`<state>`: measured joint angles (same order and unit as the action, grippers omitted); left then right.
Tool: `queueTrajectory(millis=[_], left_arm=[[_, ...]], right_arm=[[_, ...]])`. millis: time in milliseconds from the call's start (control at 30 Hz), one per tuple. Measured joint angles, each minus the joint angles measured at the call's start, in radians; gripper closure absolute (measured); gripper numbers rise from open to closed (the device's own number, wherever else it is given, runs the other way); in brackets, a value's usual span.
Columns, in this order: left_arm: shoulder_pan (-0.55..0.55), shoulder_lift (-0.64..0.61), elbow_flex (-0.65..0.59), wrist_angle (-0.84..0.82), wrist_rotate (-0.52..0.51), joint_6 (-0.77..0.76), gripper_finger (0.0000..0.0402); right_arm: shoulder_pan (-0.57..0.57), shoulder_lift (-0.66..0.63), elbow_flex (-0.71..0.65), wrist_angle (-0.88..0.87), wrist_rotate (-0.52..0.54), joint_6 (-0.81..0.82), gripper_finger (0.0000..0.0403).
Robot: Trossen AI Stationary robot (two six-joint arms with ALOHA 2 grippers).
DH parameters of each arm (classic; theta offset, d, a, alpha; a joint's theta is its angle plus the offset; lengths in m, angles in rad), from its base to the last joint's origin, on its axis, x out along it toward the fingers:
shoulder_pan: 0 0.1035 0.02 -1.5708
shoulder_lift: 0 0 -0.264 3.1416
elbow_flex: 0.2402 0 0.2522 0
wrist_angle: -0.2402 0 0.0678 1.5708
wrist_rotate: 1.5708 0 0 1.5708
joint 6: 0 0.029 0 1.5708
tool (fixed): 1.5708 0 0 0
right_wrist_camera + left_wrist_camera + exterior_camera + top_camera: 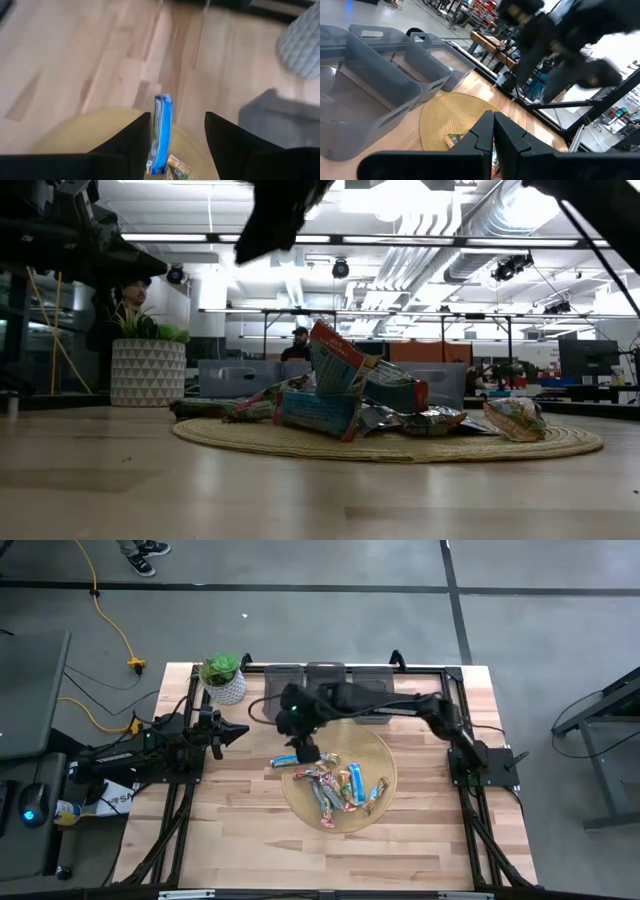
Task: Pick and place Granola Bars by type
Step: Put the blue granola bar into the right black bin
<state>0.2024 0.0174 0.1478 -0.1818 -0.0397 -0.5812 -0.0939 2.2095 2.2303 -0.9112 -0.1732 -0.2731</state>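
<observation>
The right end effector (174, 132) hangs with fingers spread and empty above a blue bar (161, 132) at the round mat's (385, 755) edge; the other Granola Bars (340, 790) lie heaped there; the grey bins (375, 80) look empty, so sorting seems barely begun; the left end effector (238, 730), closed, waits aside.

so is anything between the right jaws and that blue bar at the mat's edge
Nothing visible. The right gripper hangs open above the blue granola bar, which lies at the rim of the woven mat, with only clear air between the jaws and the bar.
</observation>
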Motion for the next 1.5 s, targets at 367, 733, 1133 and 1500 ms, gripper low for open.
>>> queueTrajectory(millis=[367,733,1133,1500], left_arm=[[0.000,0.000,0.000,0.000,-0.001,0.000,0.0392],[0.000,0.000,0.000,0.000,-0.001,0.000,0.0392],[0.000,0.000,0.000,-0.002,-0.001,0.000,0.0392],[0.000,0.000,0.000,-0.004,-0.001,0.000,0.0392]], right_arm=[[-0.001,0.165,-0.002,0.001,-0.063,0.005,0.0228],[0.003,0.189,-0.030,0.040,-0.071,-0.006,0.0224],[0.002,0.191,-0.225,0.176,-0.059,0.031,0.0224],[0.002,0.187,-0.312,0.272,-0.016,0.072,0.0233]])
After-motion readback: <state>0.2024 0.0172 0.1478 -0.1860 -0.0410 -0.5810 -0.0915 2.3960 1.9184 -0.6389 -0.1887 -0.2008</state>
